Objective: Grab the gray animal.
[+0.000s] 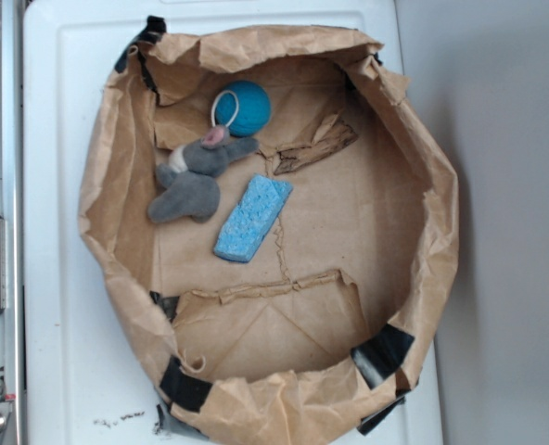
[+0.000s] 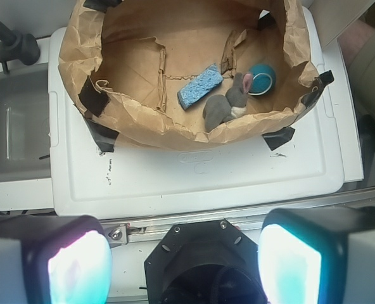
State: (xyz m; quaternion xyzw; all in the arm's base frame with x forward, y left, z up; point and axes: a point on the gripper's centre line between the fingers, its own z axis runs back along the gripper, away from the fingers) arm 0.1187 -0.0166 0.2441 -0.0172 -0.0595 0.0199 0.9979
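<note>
The gray animal (image 1: 193, 176) is a small plush toy with a pink inner ear and a white chest patch. It lies inside a brown paper bag (image 1: 117, 167) near the bag's left wall. In the wrist view the animal (image 2: 227, 104) is far ahead, past the bag's near rim. My gripper (image 2: 184, 266) is open and empty, its two fingers wide apart at the bottom of the wrist view, well back from the bag and above the robot's black base. The gripper does not show in the exterior view.
A teal ball with a white loop (image 1: 242, 107) touches the animal's head. A light-blue sponge (image 1: 252, 218) lies just right of the animal. The bag sits on a white lid (image 1: 52, 306). A metal rail (image 2: 175, 223) and black base plate (image 2: 200, 253) are below the gripper.
</note>
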